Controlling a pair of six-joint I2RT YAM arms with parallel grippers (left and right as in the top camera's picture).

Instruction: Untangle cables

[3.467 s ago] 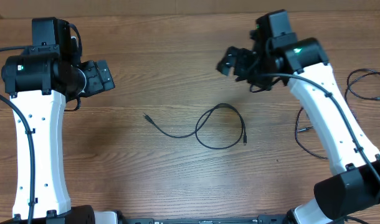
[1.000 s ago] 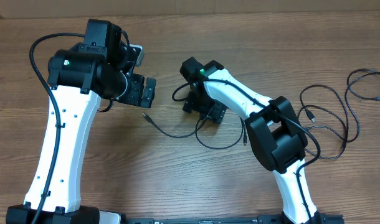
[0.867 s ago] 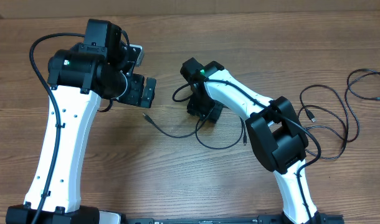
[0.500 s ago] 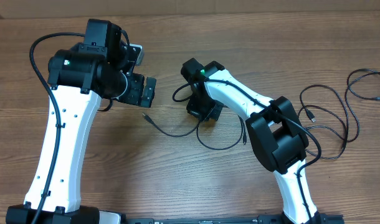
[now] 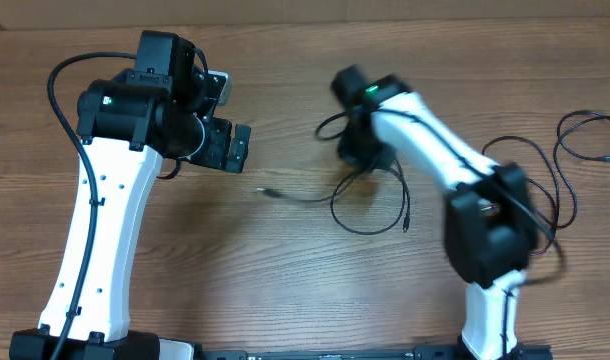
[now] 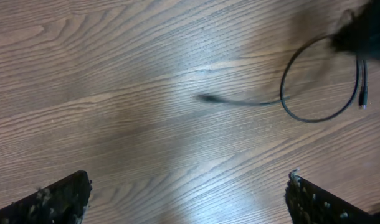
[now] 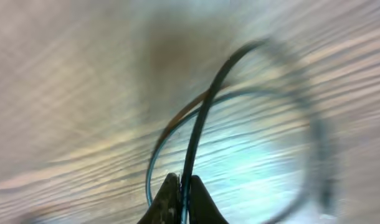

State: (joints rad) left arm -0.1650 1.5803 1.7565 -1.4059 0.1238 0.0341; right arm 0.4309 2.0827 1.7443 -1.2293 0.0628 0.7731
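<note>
Right wrist view, badly smeared, has the right hand (image 7: 180, 198) pinched together on a thin black cable (image 7: 200, 127) that rises from between its fingertips. Whether one strand or two sit in that pinch I cannot tell. From overhead the cable lies near the middle of the bench (image 5: 285, 300). Its loop (image 5: 369, 230) hangs just below the right hand, and a straight tail runs left to a small plug (image 5: 266, 192). The left hand (image 6: 189, 200) hovers with its fingers wide apart, holding nothing, and the plug lies on the wood well ahead of it.

The chief risk, as I judge it, is the crossing where the loop closes on itself just under the grip. A pull on the wrong strand would draw that crossing into a knot rather than open it. The hold is at the very fingertips on a thin, slick cord (not much to bite on), so a sharp tug could let it slip out and drop in a worse heap. With nothing pinning the plug end, the whole cable may simply slide along instead of unlooping. The other cables (image 5: 585, 140) lie near the right edge, and dragging this one that way could lay it over them and start a fresh tangle.
</note>
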